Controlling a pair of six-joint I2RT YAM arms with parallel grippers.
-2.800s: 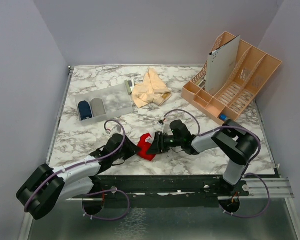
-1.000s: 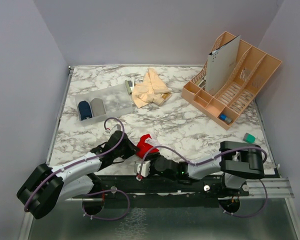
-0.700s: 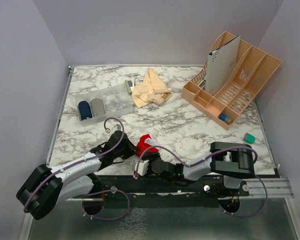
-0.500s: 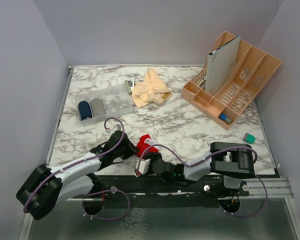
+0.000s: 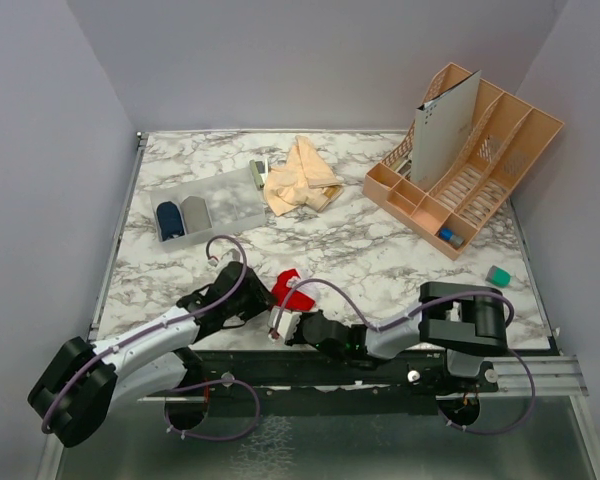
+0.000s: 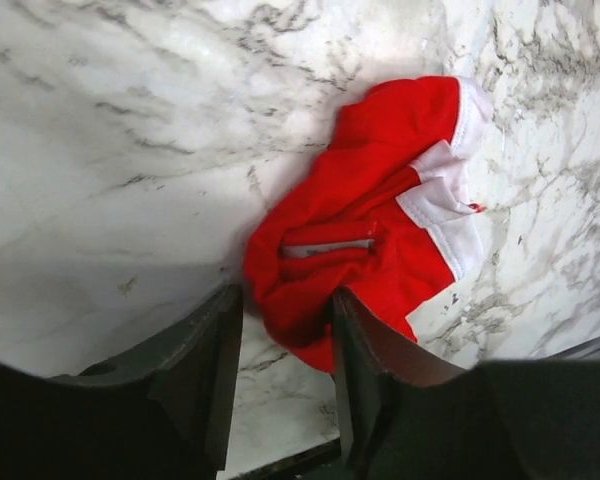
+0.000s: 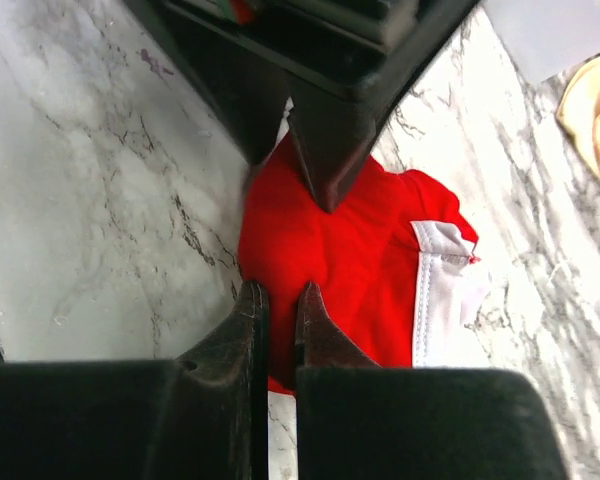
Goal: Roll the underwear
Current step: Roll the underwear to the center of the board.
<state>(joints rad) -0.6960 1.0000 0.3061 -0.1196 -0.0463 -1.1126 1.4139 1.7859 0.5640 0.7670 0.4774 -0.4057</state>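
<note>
The red underwear (image 5: 288,289) with white-grey trim lies bunched on the marble near the table's front edge. It also shows in the left wrist view (image 6: 380,200) and the right wrist view (image 7: 350,250). My left gripper (image 5: 259,300) is open around its left end, and the cloth fills the gap at the fingertips (image 6: 280,310). My right gripper (image 5: 286,322) comes from the near side, its jaws almost together, pinching the near edge of the red cloth (image 7: 278,295). A pile of peach-beige underwear (image 5: 300,178) lies at the back.
A clear bin (image 5: 230,200) at the back left holds a dark blue roll and a grey roll. A peach organiser rack (image 5: 470,165) stands at the back right. A small teal object (image 5: 498,274) lies at the right. The table's front edge runs just below both grippers.
The right arm has swung from the right of the red underwear down along the front edge, and its gripper has come up to the cloth's near edge. The left gripper stays on it.
</note>
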